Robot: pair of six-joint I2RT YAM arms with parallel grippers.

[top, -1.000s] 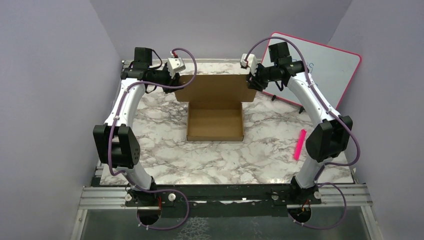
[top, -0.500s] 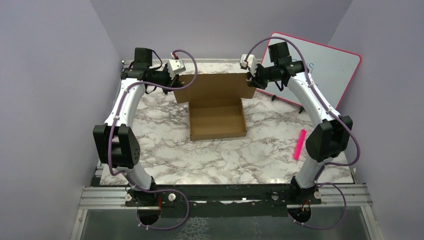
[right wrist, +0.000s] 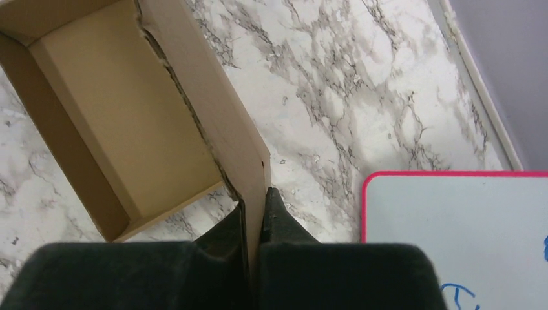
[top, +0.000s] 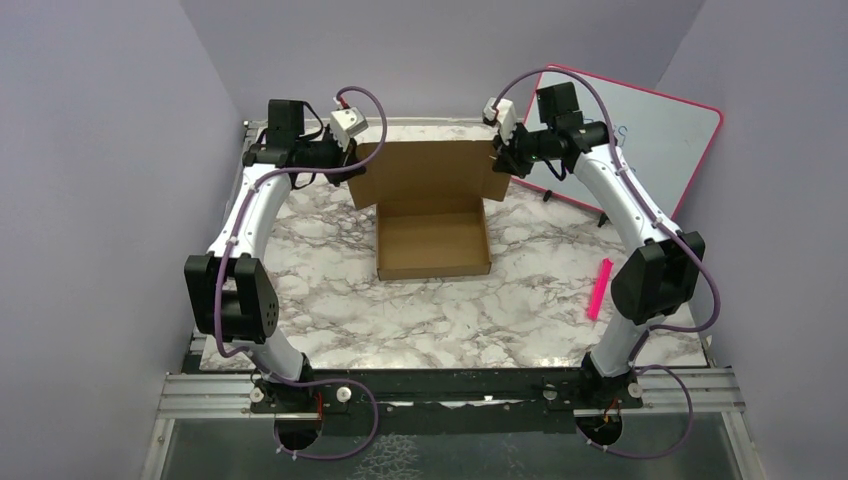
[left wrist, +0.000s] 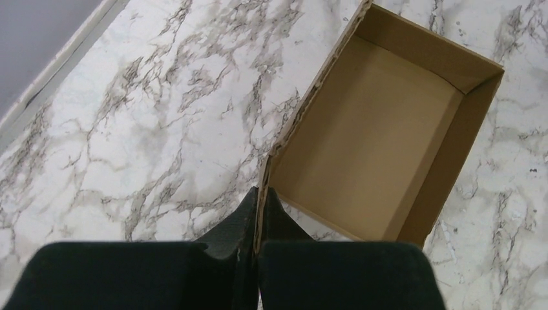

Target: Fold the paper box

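The paper box [top: 433, 243] is plain brown cardboard: a shallow open tray on the marble table with its wide lid flap [top: 430, 172] raised at the back. My left gripper [top: 356, 160] is shut on the flap's left end, its thin edge pinched between the fingers [left wrist: 240, 223]. My right gripper [top: 500, 156] is shut on the flap's right end, cardboard clamped between its fingers [right wrist: 274, 216]. Both wrist views look down past the flap into the tray [left wrist: 375, 135] [right wrist: 123, 123].
A pink-rimmed whiteboard [top: 640, 140] [right wrist: 452, 239] with blue writing leans at the back right, close to my right arm. A pink marker [top: 600, 288] lies on the table [top: 420, 320] at the right. Purple walls close in on three sides.
Both grippers have closed on the ends of the lid flap. The flap has tilted a little, and the tray has shifted slightly.
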